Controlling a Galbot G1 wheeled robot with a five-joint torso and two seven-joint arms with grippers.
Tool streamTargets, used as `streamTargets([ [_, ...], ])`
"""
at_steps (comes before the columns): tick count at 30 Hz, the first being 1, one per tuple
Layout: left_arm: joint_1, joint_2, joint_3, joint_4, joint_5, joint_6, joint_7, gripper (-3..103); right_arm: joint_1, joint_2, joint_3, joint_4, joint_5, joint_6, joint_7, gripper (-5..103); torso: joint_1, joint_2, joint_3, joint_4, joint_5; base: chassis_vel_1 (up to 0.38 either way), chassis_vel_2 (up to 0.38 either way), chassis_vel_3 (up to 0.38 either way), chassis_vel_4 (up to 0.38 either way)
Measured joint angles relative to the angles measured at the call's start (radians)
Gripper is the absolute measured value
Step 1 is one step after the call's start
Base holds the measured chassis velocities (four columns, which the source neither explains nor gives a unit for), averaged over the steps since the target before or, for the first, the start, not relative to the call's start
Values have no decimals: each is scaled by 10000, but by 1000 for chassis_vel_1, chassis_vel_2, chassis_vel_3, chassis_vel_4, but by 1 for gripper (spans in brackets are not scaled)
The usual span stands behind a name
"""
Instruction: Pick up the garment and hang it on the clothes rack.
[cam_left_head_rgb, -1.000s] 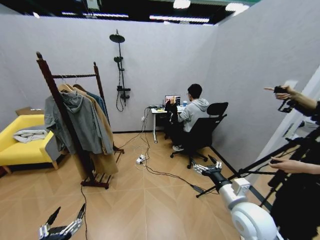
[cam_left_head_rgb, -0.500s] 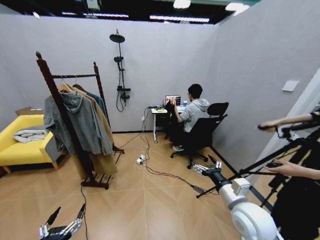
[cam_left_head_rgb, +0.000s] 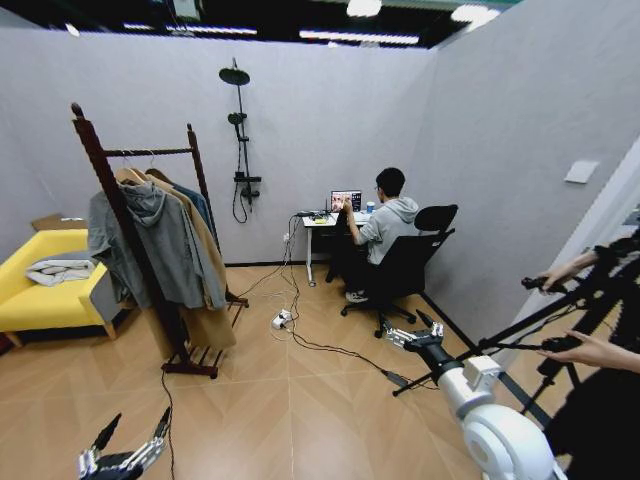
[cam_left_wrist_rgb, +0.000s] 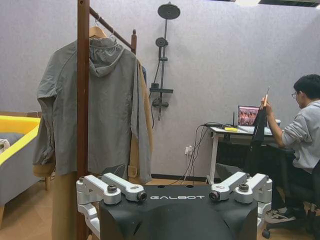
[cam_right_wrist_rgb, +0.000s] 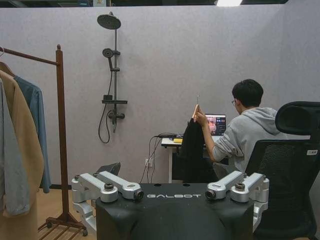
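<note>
Garment (cam_right_wrist_rgb: 192, 145) position and gripper status?
— At 12 o'clock, hanging from a person's hand (cam_right_wrist_rgb: 199, 117) by the desk (cam_right_wrist_rgb: 172, 142); rack (cam_left_head_rgb: 110, 170) at 10 o'clock. We read left gripper (cam_left_head_rgb: 136, 428) and right gripper (cam_left_head_rgb: 405, 331) as spread and empty. Risk: cables (cam_left_head_rgb: 320, 345) may snag our base on approach.

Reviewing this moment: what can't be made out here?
- The garment, held up by the seated person: lower part hidden behind the right pincer in the right wrist view; too small in the head view.
- The clothes rack: near post's top cut off by the left wrist view's edge; the grey hoodie covers most of the clothes behind it.
- The left pincer: cut by the head view's lower edge.
</note>
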Motion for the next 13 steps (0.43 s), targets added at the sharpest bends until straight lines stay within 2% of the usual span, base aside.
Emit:
streamTargets([
  [13, 0, 0, 0, 0, 0, 0, 0, 100, 0, -1, 0, 2, 0, -4, 0, 100, 0, 0, 0, 0, 0, 0, 0, 0, 0],
])
